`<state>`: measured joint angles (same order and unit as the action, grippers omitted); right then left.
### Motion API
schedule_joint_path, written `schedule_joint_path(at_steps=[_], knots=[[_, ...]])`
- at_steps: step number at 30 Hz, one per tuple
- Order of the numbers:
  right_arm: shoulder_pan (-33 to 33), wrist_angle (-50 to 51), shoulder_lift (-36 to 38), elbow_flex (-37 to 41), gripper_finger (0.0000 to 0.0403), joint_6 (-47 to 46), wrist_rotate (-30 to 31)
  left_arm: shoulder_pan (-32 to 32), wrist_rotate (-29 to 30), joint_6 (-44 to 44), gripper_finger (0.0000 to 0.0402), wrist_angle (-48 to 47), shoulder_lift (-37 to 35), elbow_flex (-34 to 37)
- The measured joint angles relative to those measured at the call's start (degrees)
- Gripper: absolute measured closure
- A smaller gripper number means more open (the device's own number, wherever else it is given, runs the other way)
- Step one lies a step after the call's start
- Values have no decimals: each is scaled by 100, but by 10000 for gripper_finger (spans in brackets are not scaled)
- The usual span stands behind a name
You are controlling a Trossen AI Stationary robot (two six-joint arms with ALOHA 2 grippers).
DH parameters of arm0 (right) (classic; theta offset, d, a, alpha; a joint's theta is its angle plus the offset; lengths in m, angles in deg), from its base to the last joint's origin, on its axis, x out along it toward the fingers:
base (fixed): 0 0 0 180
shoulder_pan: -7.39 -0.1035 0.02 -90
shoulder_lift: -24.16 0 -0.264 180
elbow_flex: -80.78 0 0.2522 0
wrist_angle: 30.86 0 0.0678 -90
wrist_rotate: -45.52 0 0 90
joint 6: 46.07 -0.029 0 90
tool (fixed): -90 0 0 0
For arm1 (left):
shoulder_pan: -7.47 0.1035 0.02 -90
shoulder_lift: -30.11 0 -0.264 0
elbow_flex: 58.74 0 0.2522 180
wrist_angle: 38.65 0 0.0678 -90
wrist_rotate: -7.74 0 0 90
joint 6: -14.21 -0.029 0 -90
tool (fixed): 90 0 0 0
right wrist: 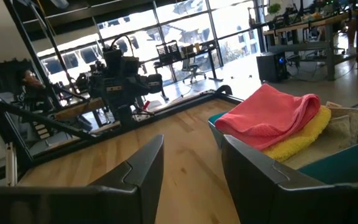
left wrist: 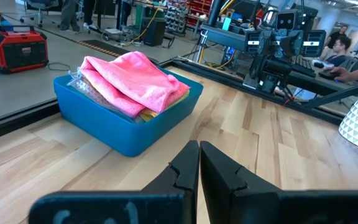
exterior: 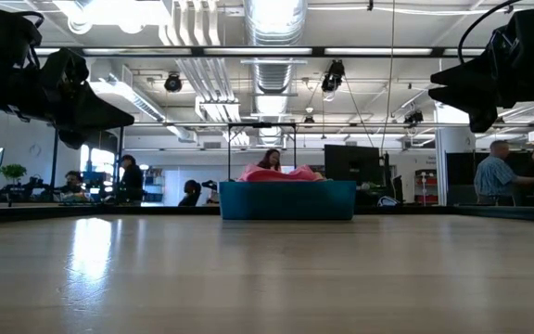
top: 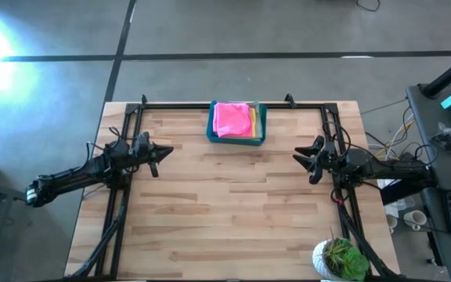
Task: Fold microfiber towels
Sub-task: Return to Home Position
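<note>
Pink towel (top: 232,119) lying atop yellow towel (right wrist: 296,142) inside blue bin (top: 237,142), sitting mid far edge of table (top: 233,219). Left gripper (top: 163,153) hovering over left side, fingers pressed together. Right gripper (top: 304,160) hovering over right side, fingers spread.

The bin (top: 237,142) stood centred at the bench's (top: 233,211) rear edge, towels (top: 233,120) stacked in it. The left arm (top: 84,171) lay to its left, the right arm (top: 370,164) to its right.
</note>
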<state>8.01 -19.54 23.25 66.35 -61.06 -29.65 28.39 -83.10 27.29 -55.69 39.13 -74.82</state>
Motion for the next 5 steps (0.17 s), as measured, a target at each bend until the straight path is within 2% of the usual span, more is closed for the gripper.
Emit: schedule_joint_path(at_steps=[5], knots=[[0, 0, 0, 0, 252, -1, 0, -1, 0, 0, 402, 1, -6, 0]])
